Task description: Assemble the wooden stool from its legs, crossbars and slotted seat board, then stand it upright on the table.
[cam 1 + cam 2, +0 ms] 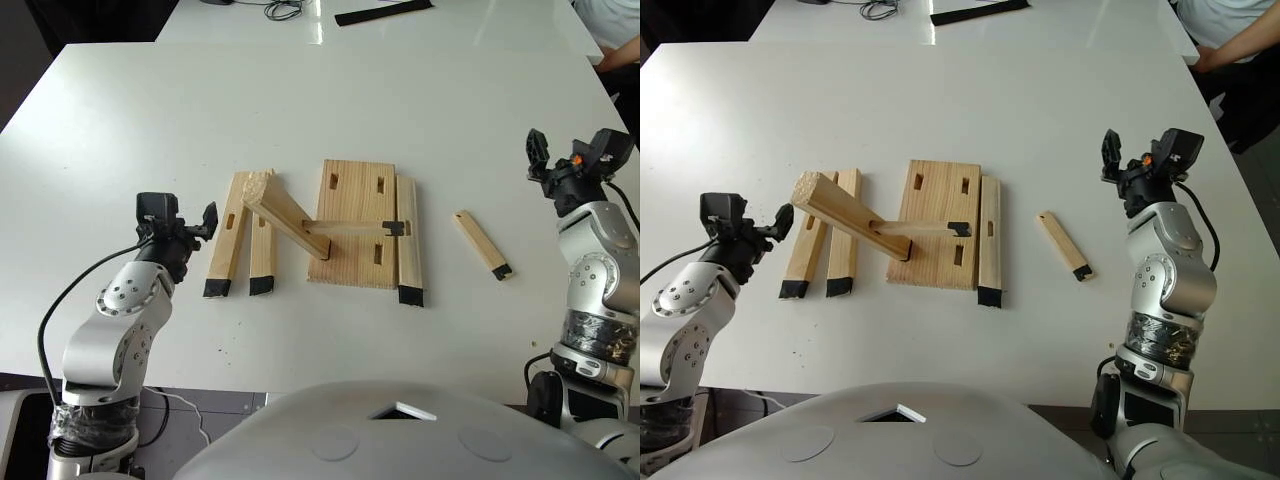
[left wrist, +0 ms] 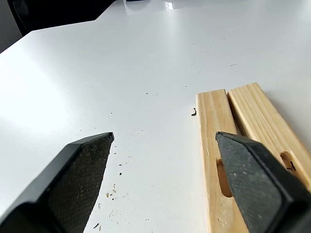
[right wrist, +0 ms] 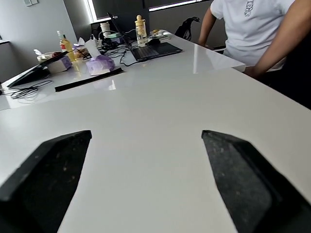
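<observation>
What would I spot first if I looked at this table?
A leg stands upright mid-table, its crossbar reaching over the slotted board. The left pincer and right pincer hang open at either side.

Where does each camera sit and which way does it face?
Left eye view: on the head, looking down at the seat board; both arms show.
Right eye view: beside it, same scene.
Left wrist view: left wrist, past open left hand toward two legs.
Right wrist view: right wrist, past open right hand across the table.
</observation>
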{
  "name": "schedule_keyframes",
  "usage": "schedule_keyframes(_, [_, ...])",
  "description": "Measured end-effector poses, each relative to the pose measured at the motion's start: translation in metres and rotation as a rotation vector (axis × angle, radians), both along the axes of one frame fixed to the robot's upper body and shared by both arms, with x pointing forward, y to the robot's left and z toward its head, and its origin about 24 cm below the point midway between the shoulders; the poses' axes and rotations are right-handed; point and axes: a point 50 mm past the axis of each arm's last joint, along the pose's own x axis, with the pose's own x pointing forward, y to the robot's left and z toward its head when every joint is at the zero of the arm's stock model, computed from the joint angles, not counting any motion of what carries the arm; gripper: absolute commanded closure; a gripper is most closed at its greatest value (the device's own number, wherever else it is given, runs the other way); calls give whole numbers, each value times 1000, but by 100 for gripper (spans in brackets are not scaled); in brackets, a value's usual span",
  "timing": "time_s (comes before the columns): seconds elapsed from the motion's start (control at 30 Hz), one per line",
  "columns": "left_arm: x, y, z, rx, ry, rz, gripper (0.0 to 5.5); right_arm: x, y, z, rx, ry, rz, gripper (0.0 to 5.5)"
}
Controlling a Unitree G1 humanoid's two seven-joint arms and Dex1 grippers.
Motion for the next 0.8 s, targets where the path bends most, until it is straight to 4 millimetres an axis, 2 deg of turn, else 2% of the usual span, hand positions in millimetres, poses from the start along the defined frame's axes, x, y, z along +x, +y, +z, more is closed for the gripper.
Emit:
schedule_keyframes(0.1, [-13,-14,-11,-41,94,-31,160,-6,-10,-5,-6,30,-56,132])
schedule_keyframes(0.27, [-22,-24,-24,-88,147,-22,160,-8,-9,-16,13,70,-43,132])
schedule_keyframes(0.47, [-24,-24,-37,-80,216,-24,160,-8,-4,-20,43,66,-19,132])
schedule_keyframes(0.67, [-25,-16,-38,-141,251,-5,160,-6,1,-20,19,41,-2,132])
schedule_keyframes(0.8, [-26,-14,-36,-122,279,-28,160,-10,6,-27,36,41,-6,132])
